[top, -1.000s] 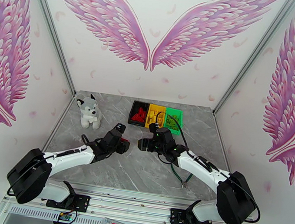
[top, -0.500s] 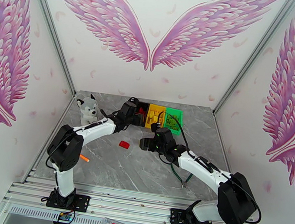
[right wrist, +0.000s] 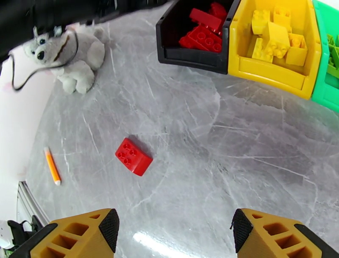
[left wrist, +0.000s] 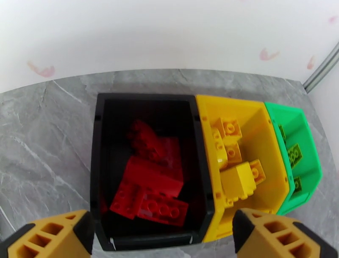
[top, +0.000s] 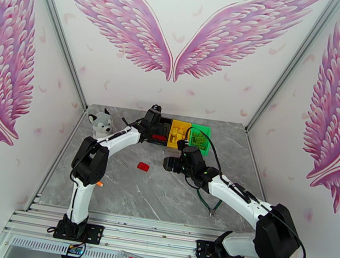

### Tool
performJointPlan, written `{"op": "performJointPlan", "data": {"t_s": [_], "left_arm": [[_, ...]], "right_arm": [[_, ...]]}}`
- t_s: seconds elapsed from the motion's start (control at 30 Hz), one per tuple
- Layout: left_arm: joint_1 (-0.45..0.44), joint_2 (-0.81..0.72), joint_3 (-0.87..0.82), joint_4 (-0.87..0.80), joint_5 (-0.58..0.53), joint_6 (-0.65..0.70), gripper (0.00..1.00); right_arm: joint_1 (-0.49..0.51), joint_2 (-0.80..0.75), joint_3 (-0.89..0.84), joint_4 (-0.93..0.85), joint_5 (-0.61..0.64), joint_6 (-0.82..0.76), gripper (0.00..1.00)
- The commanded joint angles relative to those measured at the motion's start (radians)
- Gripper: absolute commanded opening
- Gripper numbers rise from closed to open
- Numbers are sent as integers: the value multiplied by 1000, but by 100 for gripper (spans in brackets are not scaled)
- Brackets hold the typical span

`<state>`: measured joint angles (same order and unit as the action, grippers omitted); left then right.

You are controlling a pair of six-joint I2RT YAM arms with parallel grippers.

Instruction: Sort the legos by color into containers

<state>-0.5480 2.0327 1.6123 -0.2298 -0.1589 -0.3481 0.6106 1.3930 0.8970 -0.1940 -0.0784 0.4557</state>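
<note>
hovering above the black bin (left wrist: 96,169), the left claw (left wrist: 161,232) is spread wide and empty; the right claw (right wrist: 174,225), open and empty too, hangs over the table (right wrist: 254,140) near of a loose red brick (right wrist: 133,156). that brick lies skewed to the jaws, so a straight pinch might kick it away. red bricks (left wrist: 152,178) lie in the black bin, yellow bricks (left wrist: 237,176) in the yellow bin (left wrist: 204,127), green bricks (left wrist: 295,154) in the green bin (left wrist: 315,169).

A: Bright, even white light fills the overhead view; shadows are faint, and the wide lens splays the frame posts (top: 57,30) toward the upper corners.

B: Right wrist view: a white glare streak on the table (right wrist: 190,140) at bottom centre. Left wrist view: the black bin (left wrist: 98,169) is dim inside, its upper red bricks (left wrist: 146,138) soft, the bottom corners blurred.
</note>
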Motion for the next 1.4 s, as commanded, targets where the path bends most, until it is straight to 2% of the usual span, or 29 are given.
{"op": "performJointPlan", "data": {"t_s": [0.0,0.2,0.37,0.5,0.6,0.7,0.93,1.37], "left_arm": [[-43,-166,-133,50,-69,12,93],[-95,-391,-480,124,-125,-47,94],[-119,-536,-794,240,-92,-166,95],[-147,-577,-976,357,-63,-269,97],[-202,-559,-1042,436,-50,-327,99],[-249,-512,-1065,502,-54,-364,99],[-254,-352,-1018,589,-45,-392,99],[-182,-190,-762,406,-159,-274,99]], "right_arm": [[-7,-15,-3,-5,8,7,78],[-7,-13,-4,-4,1,10,78],[-7,1,-1,-5,-7,14,78],[-7,10,2,-4,-5,18,78],[-7,20,4,-4,-6,21,78],[-7,30,8,-5,-8,23,78],[-8,25,8,-10,-8,24,77],[-9,-27,-5,-27,41,21,78]]}}
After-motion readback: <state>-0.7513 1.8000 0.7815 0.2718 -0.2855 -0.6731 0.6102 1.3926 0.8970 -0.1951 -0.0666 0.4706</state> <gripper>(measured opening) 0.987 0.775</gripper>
